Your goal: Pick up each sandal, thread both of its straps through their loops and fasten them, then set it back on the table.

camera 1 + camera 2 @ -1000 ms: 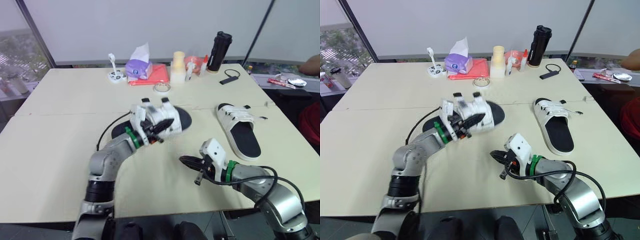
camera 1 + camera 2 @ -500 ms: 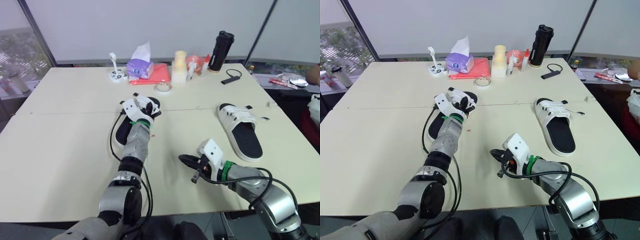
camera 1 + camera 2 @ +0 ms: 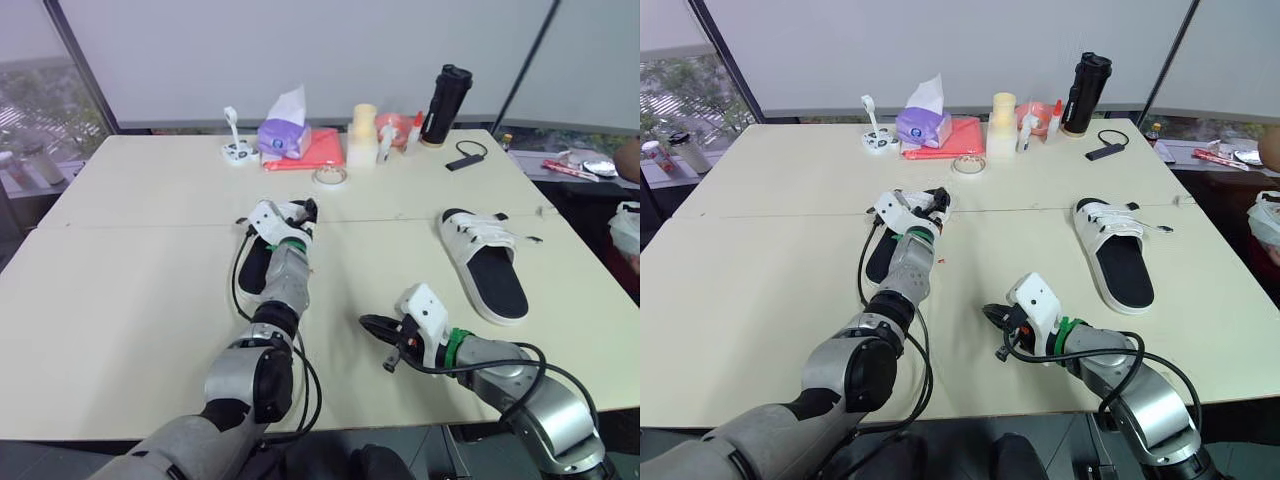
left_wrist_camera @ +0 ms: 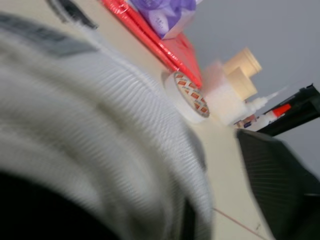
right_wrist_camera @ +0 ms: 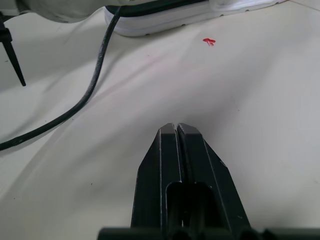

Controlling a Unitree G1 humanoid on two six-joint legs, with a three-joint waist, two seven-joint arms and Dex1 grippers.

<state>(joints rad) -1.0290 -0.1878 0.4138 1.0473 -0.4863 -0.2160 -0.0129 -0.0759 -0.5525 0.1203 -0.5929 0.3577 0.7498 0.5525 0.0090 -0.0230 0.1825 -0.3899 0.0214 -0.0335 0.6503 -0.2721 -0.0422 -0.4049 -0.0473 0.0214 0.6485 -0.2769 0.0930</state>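
Observation:
The left sandal (image 3: 252,272), black footbed and white straps, lies flat on the table left of centre. My left arm reaches forward along it, and the left gripper (image 3: 296,213) rests at the sandal's far end by the straps. In the left wrist view a white ribbed strap (image 4: 100,125) sits right against the camera. The right sandal (image 3: 486,262) lies on the table to the right, straps toward the far end. My right gripper (image 3: 372,322) hovers low over bare table near the front, and its fingers (image 5: 165,165) are pressed together with nothing between them.
Along the far edge stand a purple tissue pack (image 3: 283,135), a red packet (image 3: 322,150), a tape roll (image 3: 329,175), cream cups (image 3: 363,130), a black bottle (image 3: 446,92) and a black dongle (image 3: 462,158). A black cable (image 5: 95,85) trails beside the left sandal.
The left sandal, held up in front of me a second ago, now lies on the table with my left arm stretched forward over it. The right arm has stayed put.

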